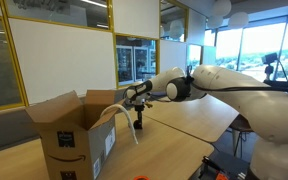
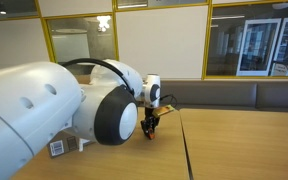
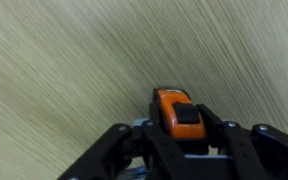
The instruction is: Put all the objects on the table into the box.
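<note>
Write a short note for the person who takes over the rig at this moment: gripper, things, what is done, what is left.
Gripper: shut on the small orange item, low over the table, beside the box; whether the item is lifted clear is hard to tell.
Tube: one end in the box, the rest hangs out over the rim.
Done: item gripped.
Left: drop the item into the box and push the tube fully in. Other small items show at the bottom edge of one view, so check the table.
</note>
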Robot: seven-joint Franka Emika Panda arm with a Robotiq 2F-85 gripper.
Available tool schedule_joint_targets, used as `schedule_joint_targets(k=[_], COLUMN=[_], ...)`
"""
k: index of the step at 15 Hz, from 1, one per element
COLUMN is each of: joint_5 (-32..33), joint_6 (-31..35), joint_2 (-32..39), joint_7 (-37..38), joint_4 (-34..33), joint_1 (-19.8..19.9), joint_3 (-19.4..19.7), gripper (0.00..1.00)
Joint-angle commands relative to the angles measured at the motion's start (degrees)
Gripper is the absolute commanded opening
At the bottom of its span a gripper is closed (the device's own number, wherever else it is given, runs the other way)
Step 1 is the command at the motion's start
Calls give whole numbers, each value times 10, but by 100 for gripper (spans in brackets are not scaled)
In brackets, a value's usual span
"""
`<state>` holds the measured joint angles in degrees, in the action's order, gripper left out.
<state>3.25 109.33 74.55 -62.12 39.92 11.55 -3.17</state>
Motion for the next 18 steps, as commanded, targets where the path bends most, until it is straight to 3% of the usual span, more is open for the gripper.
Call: schedule_joint_targets(k=[1, 13, 18], joint_5=[-4, 27, 50], joint_6=[-16, 26, 64], joint_2=[3, -101, -186], joint_7=[4, 168, 237], joint_4=[-30, 39, 117], joint_1=[-2, -72, -112], joint_3=[-3, 32, 49], gripper=[17, 15, 15])
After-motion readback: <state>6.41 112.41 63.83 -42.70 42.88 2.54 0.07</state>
